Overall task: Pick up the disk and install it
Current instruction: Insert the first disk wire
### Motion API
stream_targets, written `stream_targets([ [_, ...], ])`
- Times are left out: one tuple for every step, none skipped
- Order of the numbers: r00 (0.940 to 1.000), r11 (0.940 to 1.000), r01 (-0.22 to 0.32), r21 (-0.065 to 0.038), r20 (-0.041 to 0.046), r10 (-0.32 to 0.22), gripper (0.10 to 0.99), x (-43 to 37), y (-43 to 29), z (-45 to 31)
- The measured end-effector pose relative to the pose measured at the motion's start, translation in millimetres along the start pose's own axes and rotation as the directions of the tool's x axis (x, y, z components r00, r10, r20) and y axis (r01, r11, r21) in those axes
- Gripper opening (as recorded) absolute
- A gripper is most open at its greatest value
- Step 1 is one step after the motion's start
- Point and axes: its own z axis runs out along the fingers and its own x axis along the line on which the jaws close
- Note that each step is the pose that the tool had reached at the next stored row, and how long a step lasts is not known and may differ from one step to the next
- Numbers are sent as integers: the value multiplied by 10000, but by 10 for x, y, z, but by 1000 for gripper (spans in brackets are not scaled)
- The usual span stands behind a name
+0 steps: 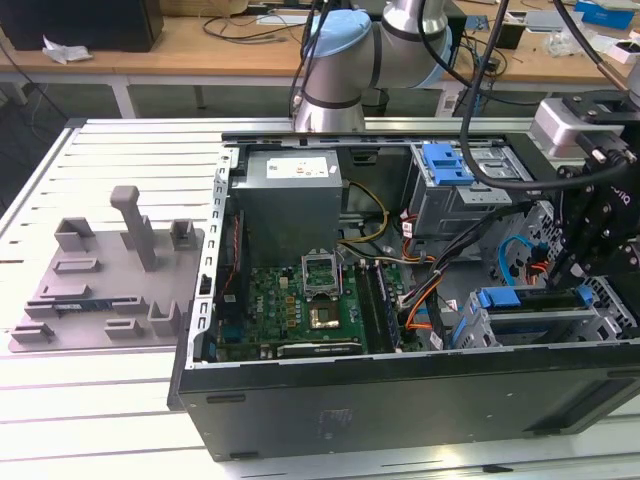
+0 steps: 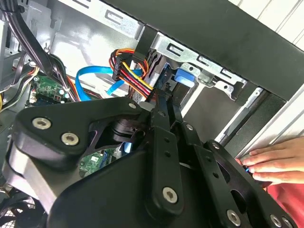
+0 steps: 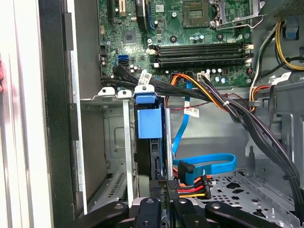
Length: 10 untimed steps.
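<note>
The disk (image 1: 535, 300) stands on edge in the drive cage (image 1: 490, 330) at the front corner of the open computer case, on the exterior view's right. Its blue carrier end (image 3: 149, 121) sits between the cage's metal rails, and the blue tab (image 2: 184, 77) is level with the cage's rim. My gripper (image 1: 578, 282) comes down from the black wrist over the disk's other end. The fingers (image 3: 161, 202) are close together on the disk's thin dark edge (image 3: 155, 164), so the gripper looks shut on it. The disk's label is hidden.
A blue SATA cable (image 3: 209, 166) and a red-yellow-black power plug (image 3: 190, 187) lie right beside the slot. A separate blue bracket (image 1: 447, 162) tops the grey cage at the back. A person's hand (image 2: 275, 161) is at the table's edge, beyond the case. A grey fixture plate (image 1: 100, 285) lies on the exterior view's left.
</note>
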Motion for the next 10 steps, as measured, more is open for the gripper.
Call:
stream_targets([
  [10000, 10000, 1, 0, 0, -1, 169, 0, 0, 0],
  [10000, 10000, 2, 0, 0, -2, 169, 0, 0, 0],
  [10000, 10000, 1, 0, -1, -1, 169, 0, 0, 0],
  [10000, 10000, 2, 0, -1, -2, 169, 0, 0, 2],
  [10000, 10000, 2, 0, -1, -2, 169, 0, 0, 2],
  [10000, 10000, 3, 0, 0, -3, 169, 0, 0, 4],
  [10000, 10000, 3, 0, 0, -3, 169, 0, 0, 6],
  [10000, 10000, 4, 0, -1, -4, 169, 0, 0, 7],
  [10000, 10000, 5, 0, 1, -5, 169, 0, 0, 11],
  [10000, 10000, 6, 0, 0, -6, 169, -1, 0, 13],
])
